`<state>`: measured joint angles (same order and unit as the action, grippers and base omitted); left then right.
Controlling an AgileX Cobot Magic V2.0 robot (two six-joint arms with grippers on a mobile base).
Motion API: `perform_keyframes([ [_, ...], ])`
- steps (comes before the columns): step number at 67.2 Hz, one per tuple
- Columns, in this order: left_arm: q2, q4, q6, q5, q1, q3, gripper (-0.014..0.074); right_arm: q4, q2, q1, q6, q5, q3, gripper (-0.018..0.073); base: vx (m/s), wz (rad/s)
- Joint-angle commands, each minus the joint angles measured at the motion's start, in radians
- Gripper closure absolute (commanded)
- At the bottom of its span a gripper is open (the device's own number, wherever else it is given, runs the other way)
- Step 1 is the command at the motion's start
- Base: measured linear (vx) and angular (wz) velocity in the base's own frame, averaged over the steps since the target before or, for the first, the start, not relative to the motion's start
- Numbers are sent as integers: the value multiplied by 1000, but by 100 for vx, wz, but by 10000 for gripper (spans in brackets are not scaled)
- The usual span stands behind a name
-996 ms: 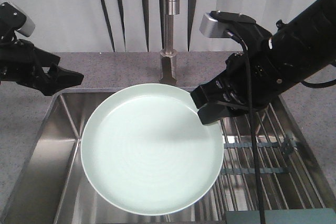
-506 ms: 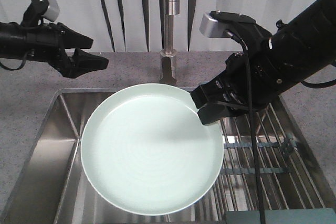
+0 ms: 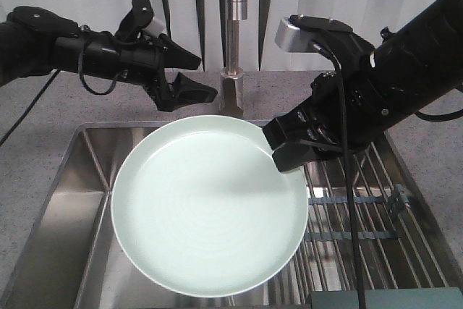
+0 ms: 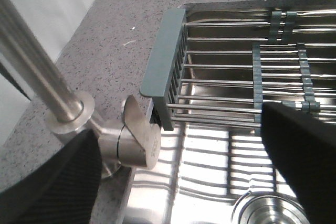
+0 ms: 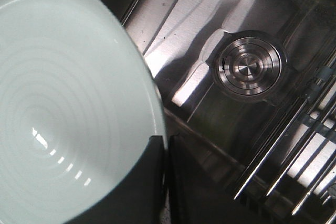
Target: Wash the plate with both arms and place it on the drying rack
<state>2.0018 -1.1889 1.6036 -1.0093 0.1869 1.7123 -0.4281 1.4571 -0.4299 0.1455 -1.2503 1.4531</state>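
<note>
1. Your right tool is clamped on the upper right rim of the mint-green plate. The right wrist view shows one finger on the plate's face and the other behind the rim.
2. The plate hangs above the steel sink, which is set into the speckled grey worktop. Its face is tipped up toward the front camera, and nothing but the right tool is touching it.
3. Your left tool is spread wide with nothing between its fingers. It hovers over the far side of the worktop, just beside the base of the steel faucet and just above the plate's far rim, apart from both.
4. The drying rack lies across the right part of the sink. Its steel rods and grey-blue cross strips are bare where you can see them, and the plate's right edge overlaps the rack's left end in the front view.
5. In the right wrist view, the round sink drain sits on the basin floor, off to the side of the plate.
</note>
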Motion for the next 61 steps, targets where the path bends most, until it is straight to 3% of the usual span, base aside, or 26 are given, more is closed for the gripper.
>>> perform_keyframes([
  [1,-22,-68,2,21,30,62,6,-28,-39,1,8,-24,26,564,0,0],
  [30,81,-46,4,106,101,134,6,-28,-39,1,8,-25,26,564,0,0],
  [61,85,42,2,-103,109,134,6,-28,-39,1,8,-26,26,564,0,0],
])
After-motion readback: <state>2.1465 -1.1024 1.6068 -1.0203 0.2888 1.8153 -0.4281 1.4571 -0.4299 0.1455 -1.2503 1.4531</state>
